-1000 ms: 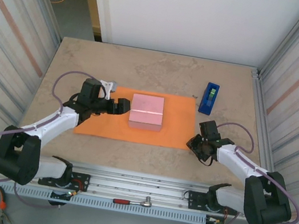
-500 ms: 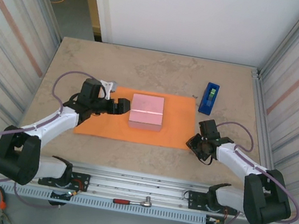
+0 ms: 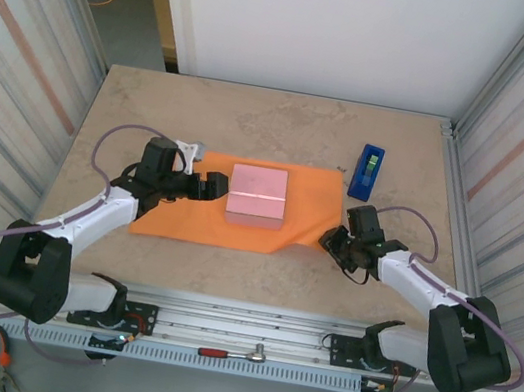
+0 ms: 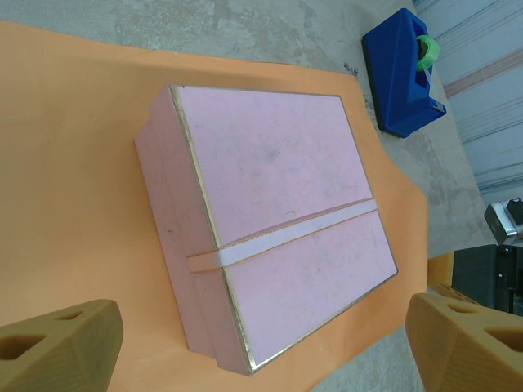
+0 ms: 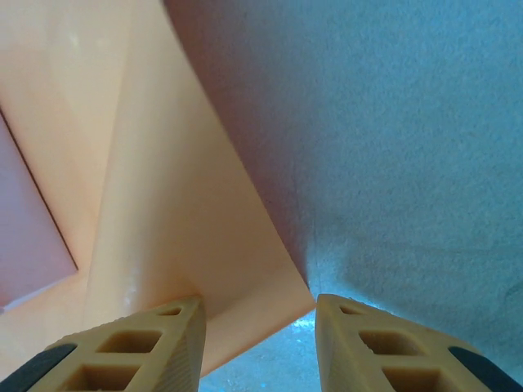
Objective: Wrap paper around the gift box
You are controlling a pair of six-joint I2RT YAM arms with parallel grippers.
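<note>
beige stone-look table (image 3: 274, 127), white back wall (image 3: 333, 26), corrugated metal side walls (image 3: 12, 61)

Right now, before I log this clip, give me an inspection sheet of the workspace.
Surface: beige stone-look table, nothing seen amiss.
Job's things: gift box sits flat on the orange paper; the paper's near right corner is raised off the table.
Clutter: blue tape dispenser beyond the paper's far right corner; red-handled tool on the front rail.
Pincers: left pincer open at the box's left side; right pincer open, paper corner between its fingers.
Cables: purple cable loops off the left arm, another off the right.
Surroundings: corrugated walls on both sides, white panel behind.
</note>
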